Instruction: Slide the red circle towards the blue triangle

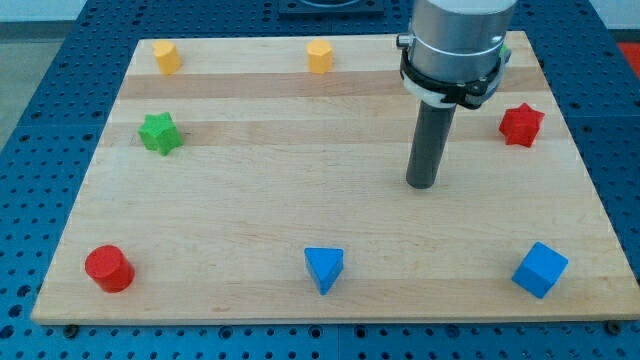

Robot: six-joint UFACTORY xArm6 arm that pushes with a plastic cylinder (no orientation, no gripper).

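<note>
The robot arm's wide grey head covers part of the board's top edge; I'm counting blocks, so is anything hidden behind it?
Only a green sliver peeks out at the head's right edge; its shape stays covered. My tip touches no block.

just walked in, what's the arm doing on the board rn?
The arm is meant to push the red circle toward the blue triangle. Right now my tip touches no block: it stands in the board's middle-right area, up and right of the triangle and far from the circle, which sits near the view's bottom-left corner. The triangle is at bottom centre, level with the circle. Elsewhere are a blue cube, a red star, a green star and two yellow blocks.
</note>
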